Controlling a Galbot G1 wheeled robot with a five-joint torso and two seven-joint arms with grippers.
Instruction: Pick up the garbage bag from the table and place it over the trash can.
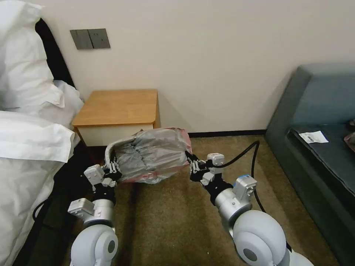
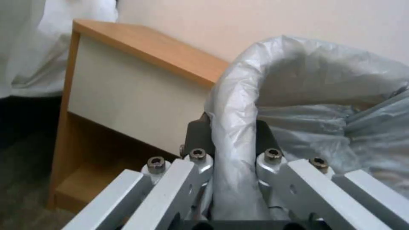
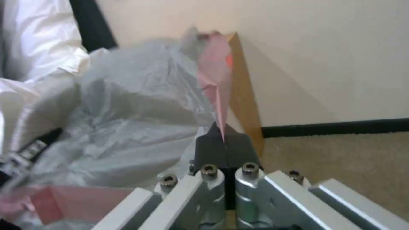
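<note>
- Both your grippers are pinching the garbage bag (image 1: 153, 155): left gripper (image 1: 112, 170) on the bin's rim with the bag draped over it, right gripper (image 1: 193, 167) clamped on the pink band.
- Bag's stretched open over the carpet, in front of the nightstand (image 1: 118, 107).
- Looks like the spread-over-the-bin step; you're already holding the bin up with the bag partly over its rim.

Soft, even indoor light fills the room with no glare, the table (image 1: 116, 107) throws a faint shadow onto the wall beside it, and in the right wrist view the garbage bag (image 3: 127, 108) looks smeared and out of focus near its pink rim.
</note>
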